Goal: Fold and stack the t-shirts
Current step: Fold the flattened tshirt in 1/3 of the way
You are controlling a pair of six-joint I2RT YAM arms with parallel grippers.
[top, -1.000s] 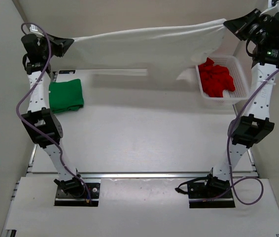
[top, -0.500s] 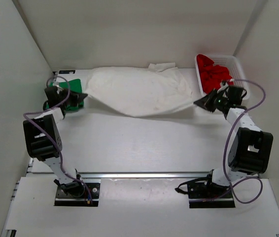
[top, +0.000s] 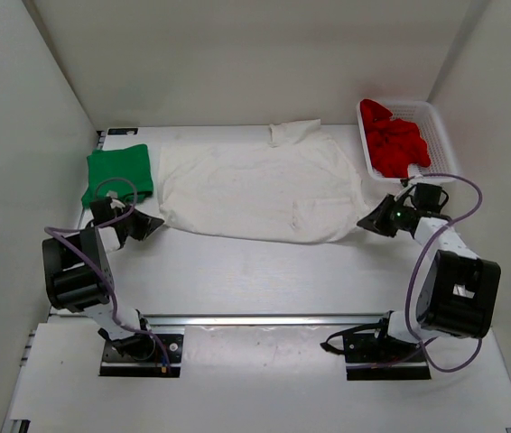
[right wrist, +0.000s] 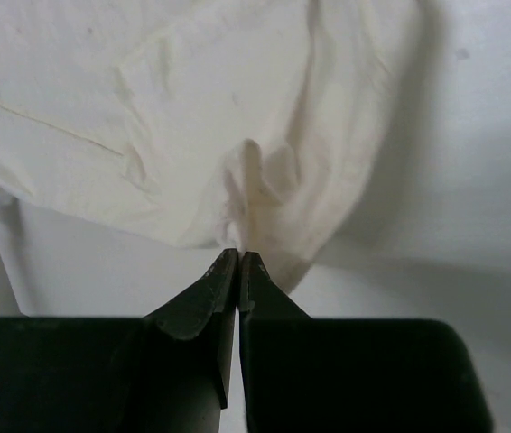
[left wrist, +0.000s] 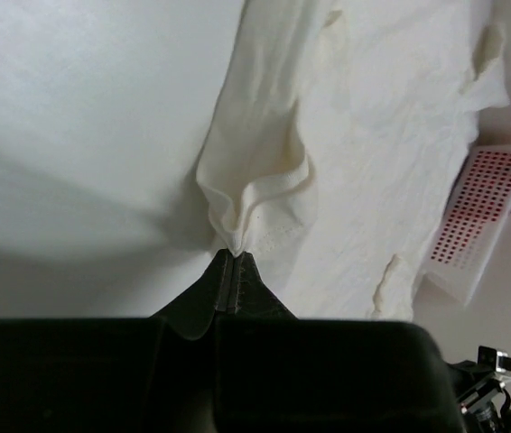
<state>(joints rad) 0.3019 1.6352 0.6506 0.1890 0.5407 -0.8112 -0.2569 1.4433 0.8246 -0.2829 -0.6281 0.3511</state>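
At the left, one green shirt (top: 120, 176) is lying folded, so one of three is being judged done. The left gripper (top: 150, 224) is being kept pinched on the near left corner of the one white shirt (top: 255, 189), which is lying spread flat mid-table, unfolded. The right gripper (top: 369, 221) is being kept pinched on its near right edge. One red shirt (top: 395, 142) is lying crumpled in the one basket (top: 442, 137), far right; two folds and the stacking are judged left.
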